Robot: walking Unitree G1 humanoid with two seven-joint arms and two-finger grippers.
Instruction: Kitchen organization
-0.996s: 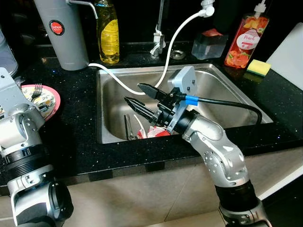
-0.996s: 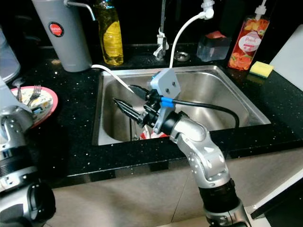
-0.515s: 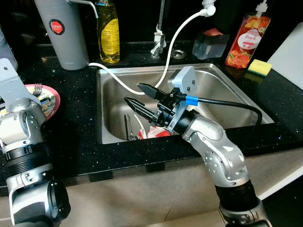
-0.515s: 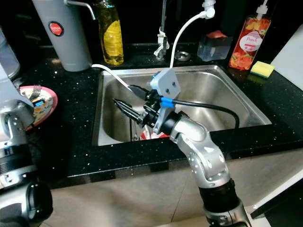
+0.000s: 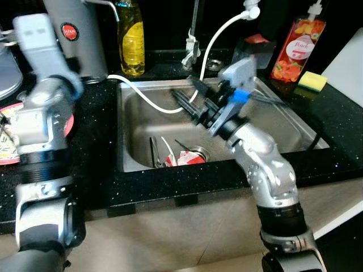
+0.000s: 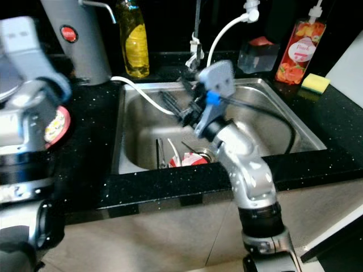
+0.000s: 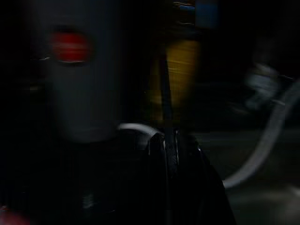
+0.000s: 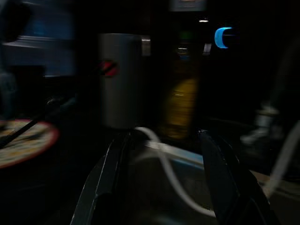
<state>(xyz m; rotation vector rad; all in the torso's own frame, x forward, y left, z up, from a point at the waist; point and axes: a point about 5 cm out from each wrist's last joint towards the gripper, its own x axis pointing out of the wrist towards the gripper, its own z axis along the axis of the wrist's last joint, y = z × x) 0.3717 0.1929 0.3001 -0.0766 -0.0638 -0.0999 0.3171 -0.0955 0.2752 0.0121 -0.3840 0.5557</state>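
My right gripper [image 5: 183,90] hangs open over the middle of the steel sink [image 5: 283,122], near the white hose [image 5: 159,105], with nothing between its fingers [image 8: 107,180]. Low in the basin by the drain lie metal utensils [image 5: 154,152] and a red-and-white item [image 5: 190,160]. My left arm [image 5: 42,107] is raised over the counter at the left. In the dark left wrist view its gripper [image 7: 166,140] looks shut on a thin black stick, facing the grey flask [image 7: 77,79]. A pink plate [image 5: 8,144] sits on the counter, partly behind that arm.
Along the back stand a grey flask [image 5: 79,39], a yellow bottle [image 5: 129,37], the tap [image 5: 191,48], a clear container [image 5: 249,50] and a peach soap bottle [image 5: 290,48]. A yellow sponge [image 5: 309,81] lies at the right. The black counter edge [image 5: 170,190] runs below the sink.
My right gripper has swung toward the sink's back. My left arm has lifted and moved in over the counter, covering part of the plate.
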